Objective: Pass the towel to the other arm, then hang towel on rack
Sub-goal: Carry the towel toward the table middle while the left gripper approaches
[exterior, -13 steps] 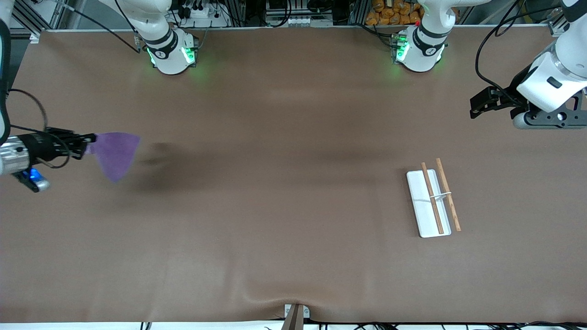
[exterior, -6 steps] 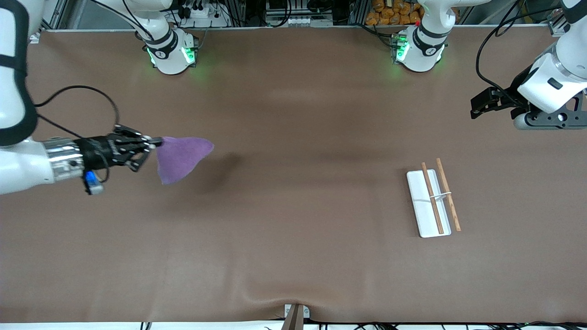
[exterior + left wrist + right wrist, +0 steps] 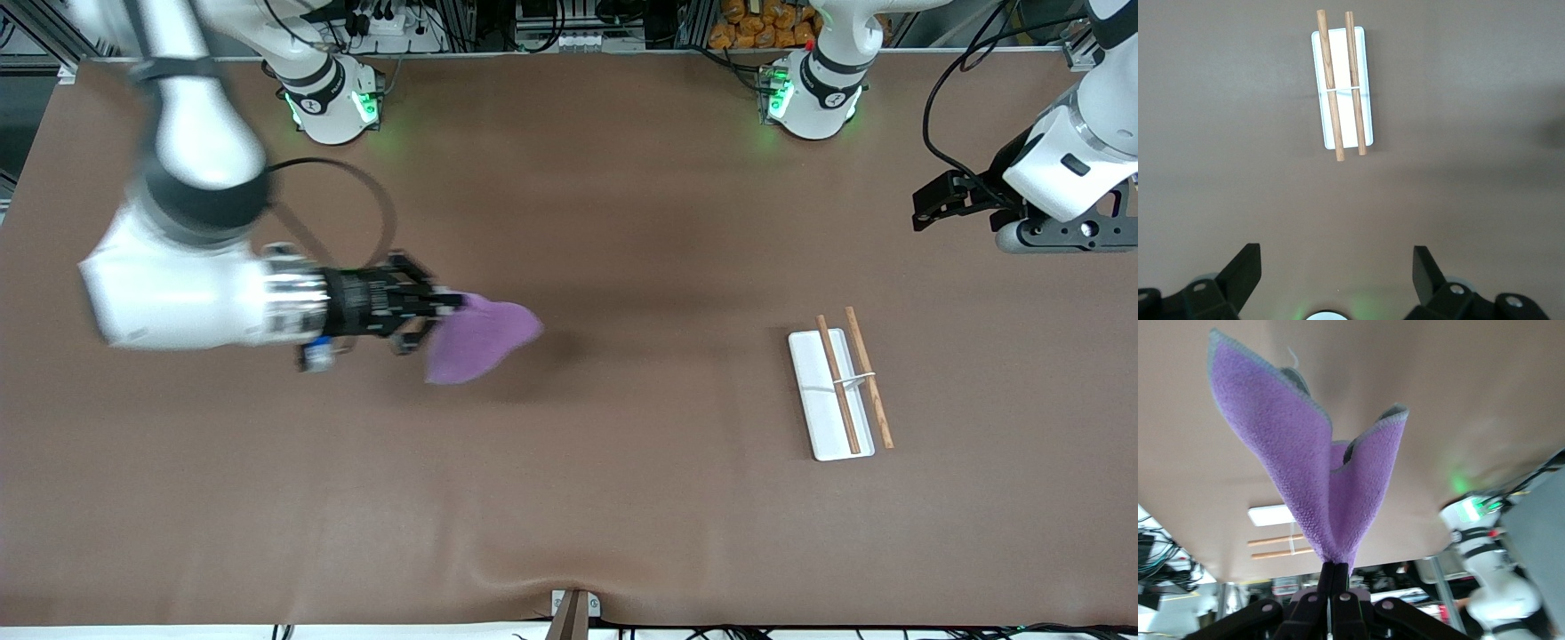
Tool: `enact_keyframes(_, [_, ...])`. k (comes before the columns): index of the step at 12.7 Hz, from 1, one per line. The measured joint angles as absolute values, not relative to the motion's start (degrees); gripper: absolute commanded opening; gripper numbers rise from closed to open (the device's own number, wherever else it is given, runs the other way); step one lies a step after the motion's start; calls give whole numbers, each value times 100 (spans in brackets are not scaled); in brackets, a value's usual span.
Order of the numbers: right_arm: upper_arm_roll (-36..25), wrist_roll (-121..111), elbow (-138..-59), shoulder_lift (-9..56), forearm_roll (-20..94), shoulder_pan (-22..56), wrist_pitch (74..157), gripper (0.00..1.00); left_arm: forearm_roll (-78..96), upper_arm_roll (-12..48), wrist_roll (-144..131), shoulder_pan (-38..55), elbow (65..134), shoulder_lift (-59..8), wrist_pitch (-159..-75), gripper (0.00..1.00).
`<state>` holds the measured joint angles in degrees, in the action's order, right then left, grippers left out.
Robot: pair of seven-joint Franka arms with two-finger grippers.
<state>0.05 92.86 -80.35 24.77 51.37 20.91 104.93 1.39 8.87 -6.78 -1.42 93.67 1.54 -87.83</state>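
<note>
While left pincer (image 3: 1337,277) gapes empty, right pincer (image 3: 453,302) pinches fuzzy purple towel (image 3: 480,339), folded.

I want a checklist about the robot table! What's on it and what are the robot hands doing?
Surface: brown table, a ripple at its near edge.
Job's things: purple towel hangs in the air; rack lies toward the left arm's end.
Clutter: nothing seen.
End effectors: right end effector shut on the towel, over the table's middle; left end effector open, empty, waiting high above the rack.
Cables: black cables on both arms.
Surroundings: equipment and wiring past the bases.
</note>
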Motion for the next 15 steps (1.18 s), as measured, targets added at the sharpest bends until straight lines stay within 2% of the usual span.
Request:
enact_keyframes(4, [-2,9989,-8082,2570,5592,2917,12321,0,139,894,-676,-140,9419,53,-8784,100])
enact_keyframes(8, [-4,9996,-8110,2975,6193,3667,14206,0,169,898,-722,-138,9432,-437,-8888,100])
enact_keyframes(10, [-8,10019,-8109,3166,6213,3874,14675,0,365,901,-903,-131,9430,-670,-9154,100])
enact_keyframes(15, [-65,10020,-8093,3196,6215,3886,14722,0,1184,862,-1194,-171,9425,-1068,-9766,100])
